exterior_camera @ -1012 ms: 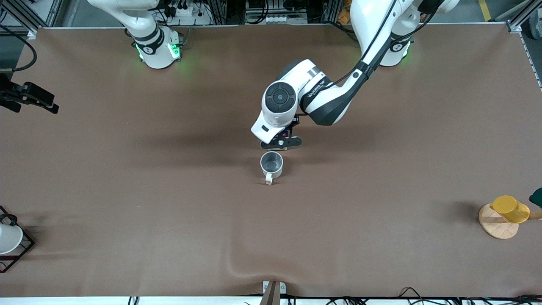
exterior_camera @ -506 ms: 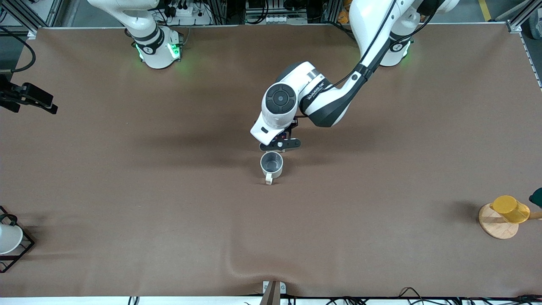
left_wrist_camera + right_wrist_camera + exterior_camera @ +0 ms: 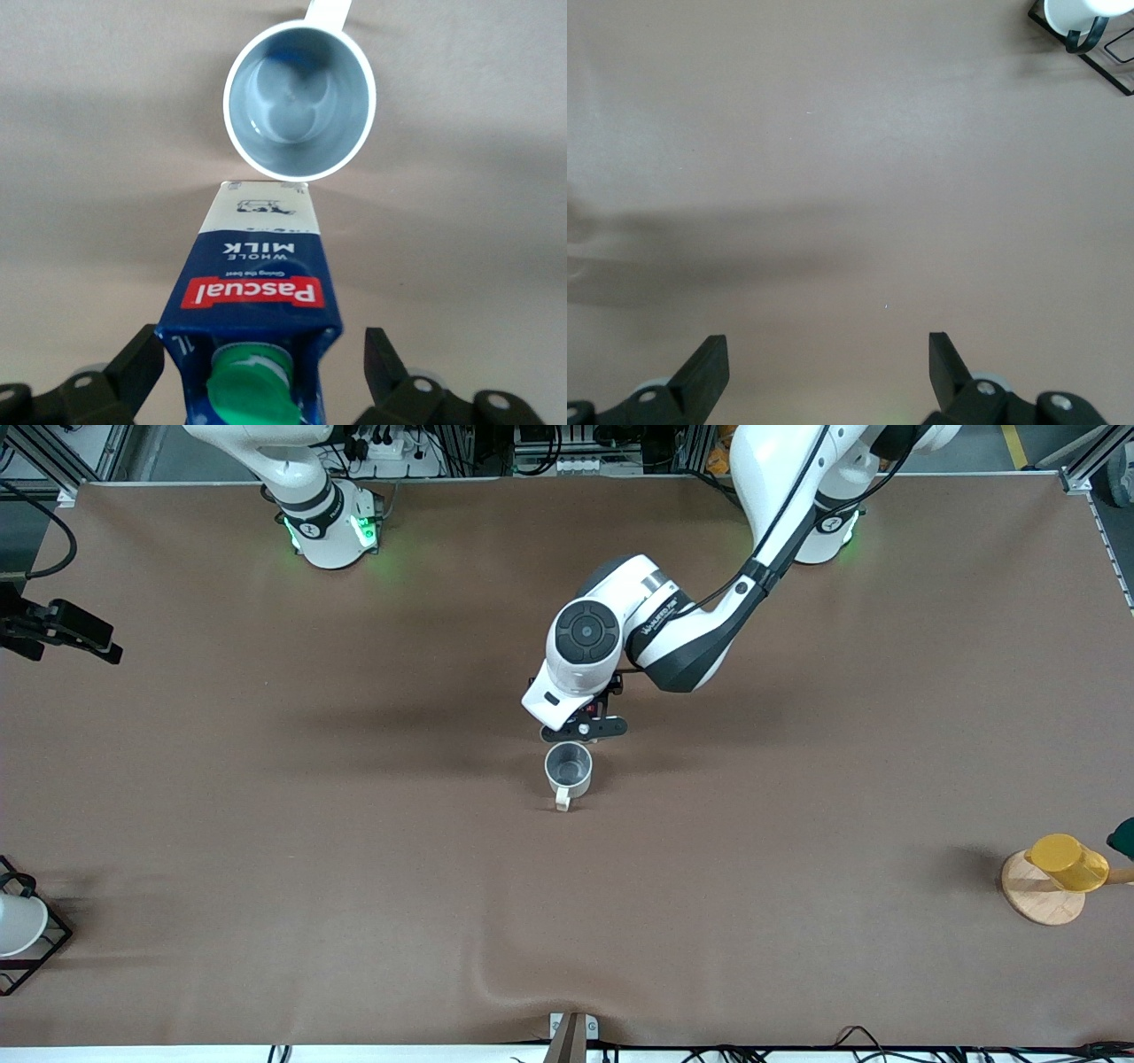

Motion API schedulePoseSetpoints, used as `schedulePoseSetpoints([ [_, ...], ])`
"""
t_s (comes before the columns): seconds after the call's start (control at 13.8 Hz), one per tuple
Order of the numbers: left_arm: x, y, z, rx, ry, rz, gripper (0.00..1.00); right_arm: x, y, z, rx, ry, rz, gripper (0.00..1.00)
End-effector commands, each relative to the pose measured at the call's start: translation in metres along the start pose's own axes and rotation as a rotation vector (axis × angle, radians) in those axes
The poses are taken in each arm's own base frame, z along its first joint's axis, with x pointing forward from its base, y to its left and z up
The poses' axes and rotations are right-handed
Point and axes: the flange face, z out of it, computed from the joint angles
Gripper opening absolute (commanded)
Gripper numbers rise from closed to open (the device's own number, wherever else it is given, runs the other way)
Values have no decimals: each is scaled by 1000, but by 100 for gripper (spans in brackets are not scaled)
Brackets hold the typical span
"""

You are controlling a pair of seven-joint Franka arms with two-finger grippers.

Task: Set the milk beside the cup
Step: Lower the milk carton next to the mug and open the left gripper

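Observation:
The milk (image 3: 257,292), a dark blue carton with a green cap and red lettering, stands upright on the table. It is right beside the off-white cup (image 3: 299,102), with a narrow gap between them. In the front view the cup (image 3: 568,769) sits mid-table and the carton is almost hidden under my left hand, farther from the camera than the cup. My left gripper (image 3: 261,367) (image 3: 584,729) straddles the carton's top, its fingers (image 3: 383,359) open with a gap on at least one side. My right gripper (image 3: 824,372) is open and empty over bare table at the right arm's end.
A yellow cup (image 3: 1067,861) on a wooden disc (image 3: 1041,899) stands at the left arm's end, near the camera. A white cup in a black wire rack (image 3: 22,926) stands at the right arm's end and also shows in the right wrist view (image 3: 1090,27).
My left hand has drifted very slightly over the carton. The cup and the right arm have not moved.

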Motion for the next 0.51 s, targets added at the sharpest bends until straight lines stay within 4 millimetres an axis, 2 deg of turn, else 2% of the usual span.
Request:
schedulePoseSetpoints([
  [0.0, -4, -9, -44, -12, 45, -2, 100, 0, 11, -3, -20, 30, 18, 100],
  [0.07, -1, -17, -60, -19, 52, -15, 100, 3, 17, 1, -18, 30, 28, 100],
  [0.14, 6, -30, -75, -17, 54, -36, 100, 3, 14, 2, -19, 25, 22, 100],
  [0.29, 2, -48, -121, -24, 100, -52, 100, 1, 11, -2, -19, 28, 19, 100],
  [0.43, 10, -90, -173, -27, 138, -110, 100, 1, 14, -2, -18, 30, 24, 100],
])
